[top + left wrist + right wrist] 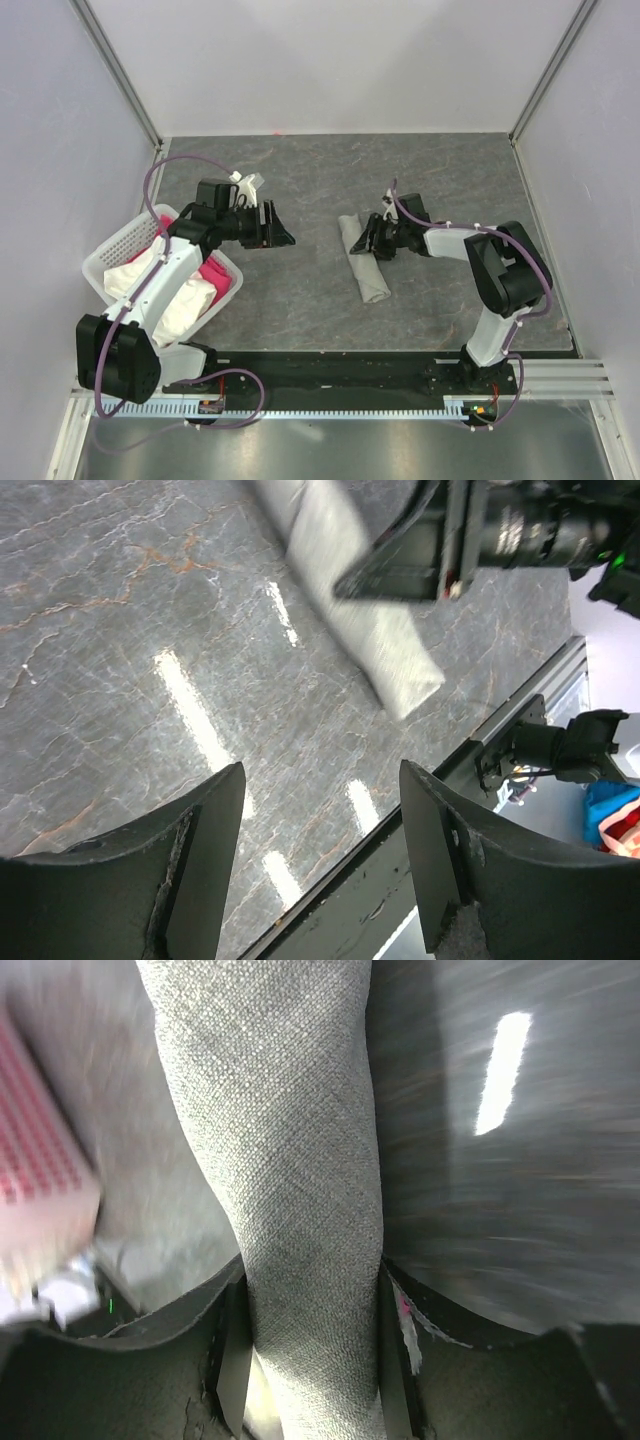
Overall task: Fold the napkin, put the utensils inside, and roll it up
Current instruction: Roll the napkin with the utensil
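Closest to the lens in the right wrist view: two dark fingers (pixel 170 1360) of the right end effector (pixel 312 1300), pressed against both flanks of the napkin (pixel 280 1120) and clenched on it. Napkin already rolled into a grey-green tube, lying on the dark marbled worktop (pixel 300 300) right of centre, gripped near its middle. Utensils nowhere visible; presumably wrapped inside, though impossible to confirm.

Left end effector (pixel 275 233) hovering over bare worktop left of the roll, well apart from it, jaws spread, holding nothing.

Judged stage: finishing the roll. To do it well: keep the squeeze gentle and even, hold the tube low against the worktop to prevent unwinding, let go only with the loose edge tucked underneath, then lift straight off without dragging the fabric.

Only from overhead: whole white basket (pixel 110 255) at the left edge, with pink cloth (pixel 210 272) and white cloth (pixel 185 305) inside. Only from the right wrist: fabric weave and finger contact. From the left wrist and overhead: near end of the roll, blunt and closed.
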Motion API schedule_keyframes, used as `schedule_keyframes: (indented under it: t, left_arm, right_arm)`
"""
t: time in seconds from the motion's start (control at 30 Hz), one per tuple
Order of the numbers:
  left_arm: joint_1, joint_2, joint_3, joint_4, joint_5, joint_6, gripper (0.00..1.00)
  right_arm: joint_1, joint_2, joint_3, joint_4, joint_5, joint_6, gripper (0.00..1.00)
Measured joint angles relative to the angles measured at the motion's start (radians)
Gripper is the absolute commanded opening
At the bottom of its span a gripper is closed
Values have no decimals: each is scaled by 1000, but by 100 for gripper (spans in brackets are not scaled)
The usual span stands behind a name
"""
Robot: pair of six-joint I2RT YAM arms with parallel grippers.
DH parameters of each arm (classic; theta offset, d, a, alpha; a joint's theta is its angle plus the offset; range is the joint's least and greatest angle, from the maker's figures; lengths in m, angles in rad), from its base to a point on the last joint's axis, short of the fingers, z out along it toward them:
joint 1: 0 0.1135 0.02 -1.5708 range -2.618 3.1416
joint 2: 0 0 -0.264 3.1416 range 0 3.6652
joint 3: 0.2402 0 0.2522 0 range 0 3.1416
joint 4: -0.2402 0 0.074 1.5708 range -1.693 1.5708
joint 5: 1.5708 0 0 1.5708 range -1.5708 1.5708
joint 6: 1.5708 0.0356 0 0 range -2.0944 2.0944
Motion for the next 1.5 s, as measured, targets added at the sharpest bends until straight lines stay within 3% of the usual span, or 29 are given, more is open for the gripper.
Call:
schedule_keyframes:
  t: [0.23,0.33,0.43,0.53,0.7,0.9,1.1,1.27,1.5]
  left_arm:
    - [26,0,0,-3,3,17,71]
    - [33,0,-2,-2,3,20,71]
    - [38,0,-9,-3,5,21,72]
    - [43,0,-18,-3,5,23,73]
    - [47,-6,-27,-2,6,27,80]
    - [49,-59,-42,12,0,34,86]
    - [49,-220,-68,49,-66,34,87]
    - [49,-481,-136,121,-168,34,100]
    - [49,-734,-221,156,-319,35,100]
  right_arm:
    - [-109,-35,-31,50,119,40,60]
    - [-130,-35,-31,71,138,50,69]
    - [-129,-42,-31,82,145,52,85]
    - [-126,-51,-22,83,151,35,92]
    - [-127,-58,3,42,172,-16,98]
    - [-134,-124,13,-81,257,-109,98]
    - [-141,-330,12,-144,323,-220,98]
    - [-141,-627,-68,-100,359,-336,98]
    - [-141,-856,-202,-80,417,-456,98]
